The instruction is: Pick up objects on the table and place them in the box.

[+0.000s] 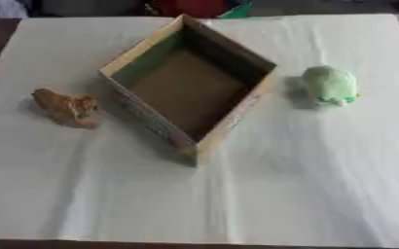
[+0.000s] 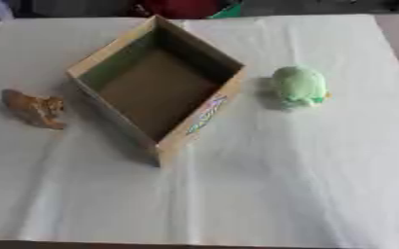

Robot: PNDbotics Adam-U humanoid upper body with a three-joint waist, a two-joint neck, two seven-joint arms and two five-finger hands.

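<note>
Open cardboard box (image 1: 189,87), seen from above and set askew on the counter (image 1: 305,185), one corner pointing toward the viewer and the opposite corner toward the far edge. Its brown floor is bare and nothing lies inside it. The inner wall on the left side shows green; the outer wall on the near right side, clearer in the right eye view, carries a coloured printed mark that cannot be read.

Brown object (image 1: 66,107), left of the box and just beside its near left wall, apart from it, lying on the cloth. Its shape is irregular and lumpy, possibly a small toy animal, though the view does not settle this.

Pale green object (image 1: 331,85), right of the box, near its right corner but not touching it. It is rounded and soft in outline, with a small yellow spot at its right edge and a paler patch at its near side.

Both objects rest on the counter outside the box, one on each side, well apart from one another with the box between them.

The counter is covered with a white cloth (image 2: 262,194) that shows faint creases running toward the near edge. A dark counter margin appears along the near edge and at the far left corner.

Only a dark tip of the robot's right hand shows, at the right edge of the right eye view, so the state of the fingers cannot be told.
</note>
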